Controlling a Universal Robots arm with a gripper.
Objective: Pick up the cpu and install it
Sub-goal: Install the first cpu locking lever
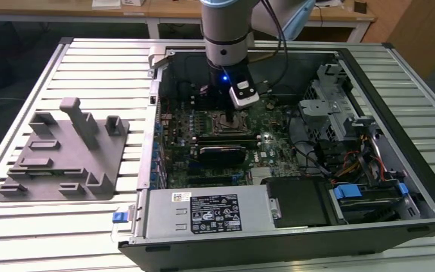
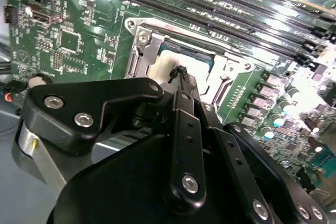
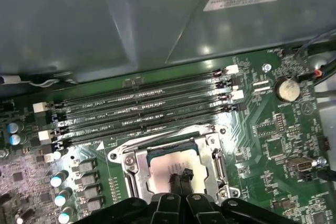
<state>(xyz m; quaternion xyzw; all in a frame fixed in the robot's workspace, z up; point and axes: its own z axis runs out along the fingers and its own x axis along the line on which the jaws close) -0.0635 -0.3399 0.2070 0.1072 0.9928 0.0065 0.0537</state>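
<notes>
Slatted metal table (image 1: 81, 226) is carrying an open computer case (image 1: 399, 187) with the motherboard (image 1: 278, 150) lying flat inside; a grey fixture plate (image 1: 59, 164) with upright posts is sitting apart on the exterior view's left. I'm hanging the arm (image 1: 225, 28) down into the case, over the socket (image 1: 221, 122).

In both wrist views the tool (image 3: 180, 178) is sitting right over the cpu (image 3: 160, 171), fingertips (image 2: 181, 73) drawn close together on or just above its pale metal top. The cpu is lying inside the socket frame (image 2: 231, 69), edges lined up with the opening, so I'm judging it as seated or nearly so. I can't tell whether the fingertips are touching it, but they aren't pinching it; they're reading as fully shut on nothing.

Handling judgement: it's looking light, thin, stiff, with a smooth metal lid that's probably slippery. The underside contacts and the socket pins are likely fragile, so I'm treating any tilt or sideways drag as risky. Best hold is looking like opposite side edges, kept level, with light force; the flat top offers little grip.

Memory slots (image 3: 147, 108) are running just beside the socket.
</notes>
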